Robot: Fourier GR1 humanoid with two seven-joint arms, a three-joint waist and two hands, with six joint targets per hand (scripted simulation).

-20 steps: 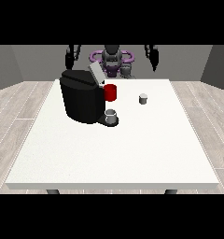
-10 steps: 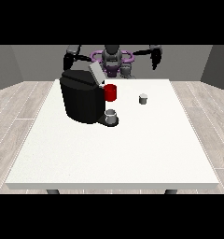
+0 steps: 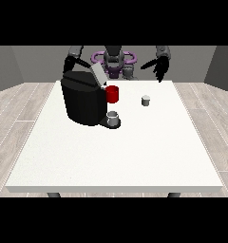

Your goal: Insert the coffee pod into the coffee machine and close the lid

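Pod: coffee pod (image 3: 145, 100) stands on the table (image 3: 135, 156), at 3 o'clock from the coffee machine (image 3: 82, 99), lid (image 3: 98, 75) up.
Change: hand at the view's right (image 3: 160, 68) has come forward and down toward the table, fingers spread and empty.
Meaning: reach beginning, pod not yet grasped.
Other: hand at the view's left, behind the machine, cannot be made out.

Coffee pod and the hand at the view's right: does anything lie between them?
No. In the front view only bare white table separates the coffee pod from the raised hand.
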